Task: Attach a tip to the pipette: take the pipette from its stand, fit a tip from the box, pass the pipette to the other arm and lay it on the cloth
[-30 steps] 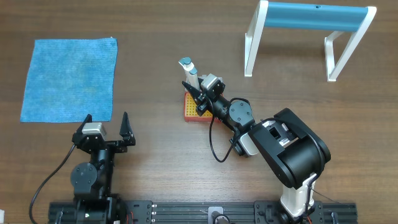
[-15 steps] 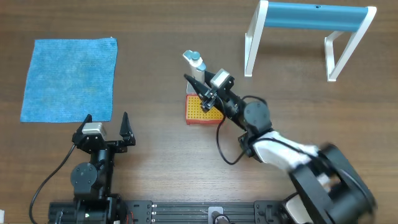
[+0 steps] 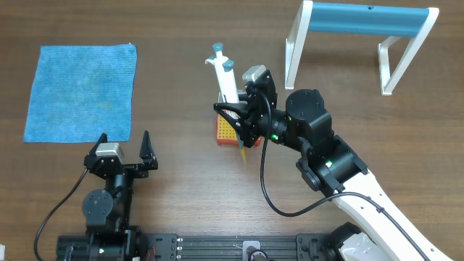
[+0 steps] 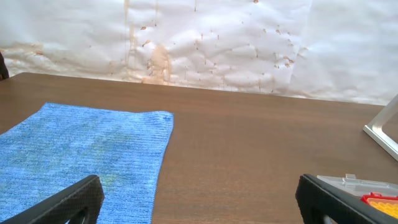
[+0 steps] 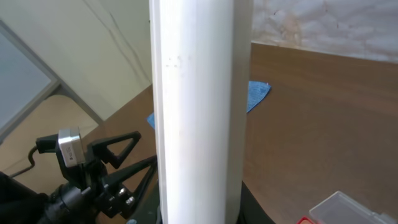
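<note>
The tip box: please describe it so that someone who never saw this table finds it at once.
On the wooden table, look at the middle, between the blue cloth on the left and the white-and-blue stand on the right. The tip box sits there, partly hidden by the right gripper holding the pipette. It is the only orange box, with a yellow grid top.

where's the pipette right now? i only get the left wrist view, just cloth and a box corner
observer: the right arm's fingers are shut on the pipette, by the tip box.
operator: tip on it yet
observer: looks like it, a thin yellow tip shows at its lower end.
operator: anything on the stand
observer: no, the blue-and-white stand in the top view's upper right holds nothing.
</note>
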